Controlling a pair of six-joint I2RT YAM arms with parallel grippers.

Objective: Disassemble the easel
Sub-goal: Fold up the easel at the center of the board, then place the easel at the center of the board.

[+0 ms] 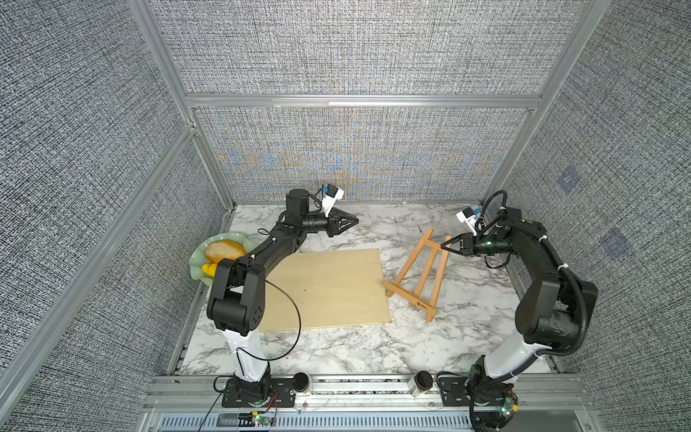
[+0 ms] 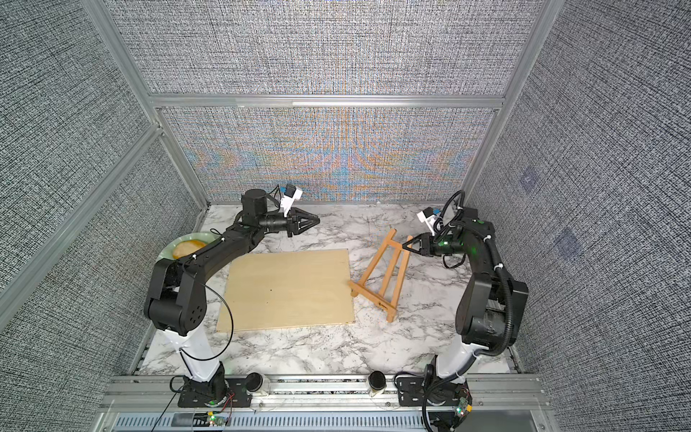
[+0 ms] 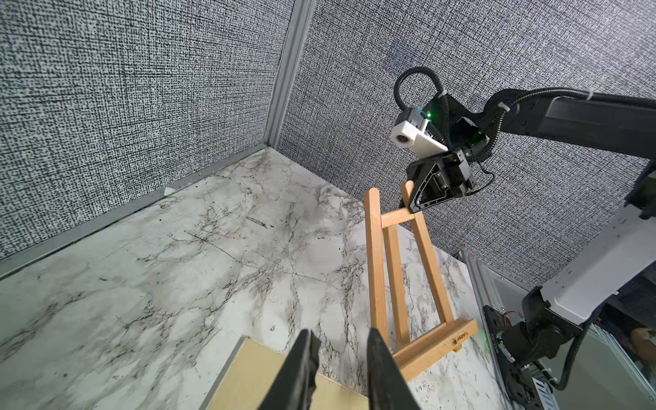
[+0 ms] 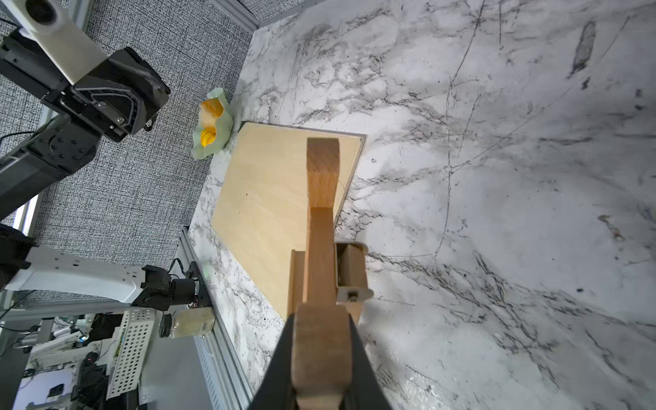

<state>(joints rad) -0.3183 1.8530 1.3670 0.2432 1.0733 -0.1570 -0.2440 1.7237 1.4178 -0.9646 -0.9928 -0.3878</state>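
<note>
Easel point(image 1: 418, 273) stands right of centre in both top views, just beside the board point(image 1: 325, 288). Looks light and stiff, but those thin slats would probably snap if twisted. Right gripper point(image 1: 445, 245) is clamped on a slat's top end; left gripper point(image 1: 353, 220), upper middle, sits slightly parted and empty

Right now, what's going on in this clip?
The right gripper is shut on the top of one slat of the easel, which stands assembled on the marble table beside the plywood board. The left gripper hangs above the table's far side, fingers slightly apart, holding nothing. No part has come off yet.
</note>
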